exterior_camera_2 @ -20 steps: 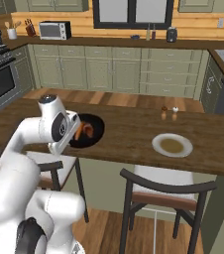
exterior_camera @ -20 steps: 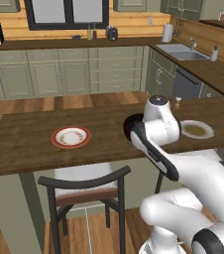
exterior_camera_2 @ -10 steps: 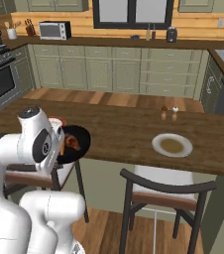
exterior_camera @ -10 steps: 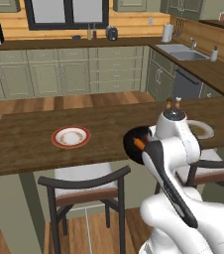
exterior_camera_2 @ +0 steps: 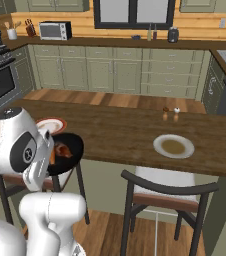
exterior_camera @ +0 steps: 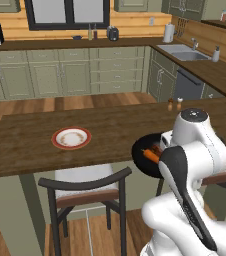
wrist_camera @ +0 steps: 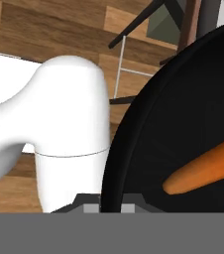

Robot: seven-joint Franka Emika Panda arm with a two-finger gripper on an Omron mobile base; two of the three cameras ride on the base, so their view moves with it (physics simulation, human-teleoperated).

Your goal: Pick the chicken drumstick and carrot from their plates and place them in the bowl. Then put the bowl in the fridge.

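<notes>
Bowl [exterior_camera: 146, 150] now carried off the wooden counter [exterior_camera: 30, 140], above floor.

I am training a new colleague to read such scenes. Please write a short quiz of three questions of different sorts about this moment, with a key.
1. True or false: the carrot lies inside the black bowl.
2. Multiple choice: where is the bowl now? A) flat on the counter between the plates; B) lifted off the counter, near its front edge, by the arm; C) inside the fridge.
3. Fill in: the cream plate with the red rim now holds ____ food.

Key
1. True; the drumstick is in it too.
2. B; the pincer is shut on the bowl's rim.
3. No.
</notes>
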